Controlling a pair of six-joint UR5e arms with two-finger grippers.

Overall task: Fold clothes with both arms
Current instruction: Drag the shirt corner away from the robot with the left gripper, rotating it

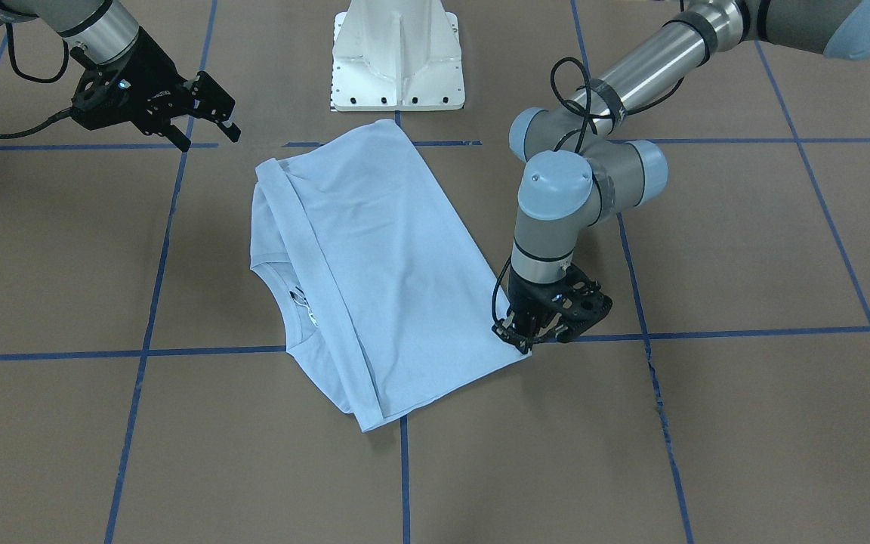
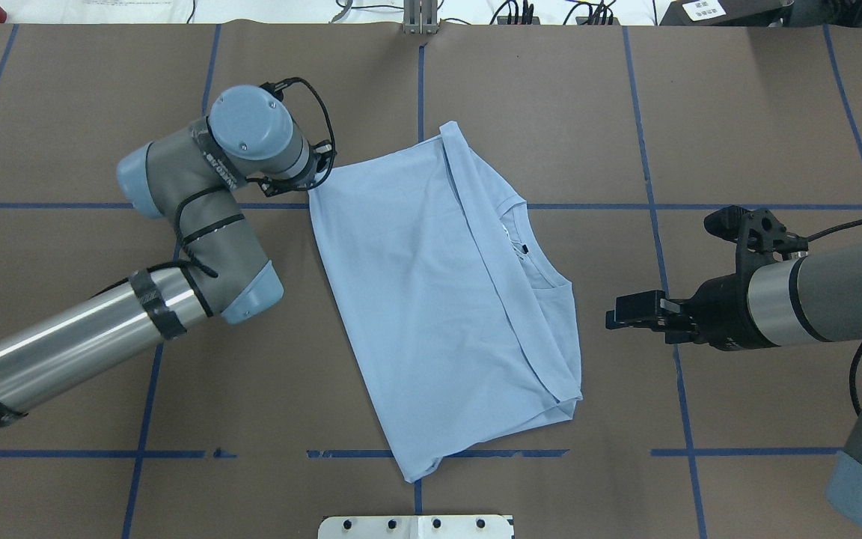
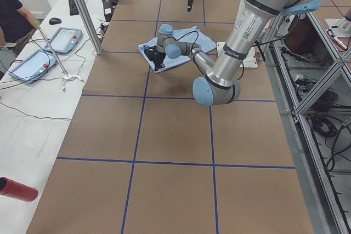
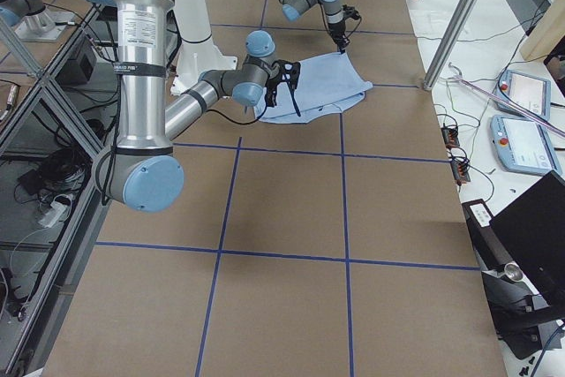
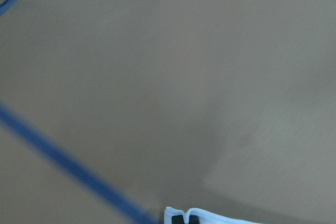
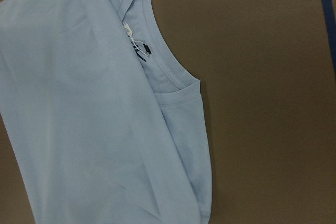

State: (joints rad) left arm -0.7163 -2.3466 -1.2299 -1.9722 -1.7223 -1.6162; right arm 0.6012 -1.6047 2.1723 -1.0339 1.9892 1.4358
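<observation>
Seen overhead, the left gripper (image 1: 523,340) pointed down at ten o'clock, fingers pinching the T-shirt (image 2: 431,299); the right gripper (image 2: 614,318) hovered at three o'clock, fingers spread.

The left gripper (image 1: 522,343) and its bent wrist block one corner of the T-shirt (image 2: 431,299). The white pedestal (image 1: 397,60) crowds the corner toward the robot. Off the collar side, bare table (image 2: 738,112) runs to the hovering right gripper (image 1: 211,140).

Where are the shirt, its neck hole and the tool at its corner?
T-shirt (image 2: 431,299): overhead view, middle of the folded top layer.
Neck hole (image 6: 164,71): right wrist view, ribbed collar band.
Left tool (image 1: 523,341): front-facing view, between its fingertips, at the shirt's corner.
</observation>
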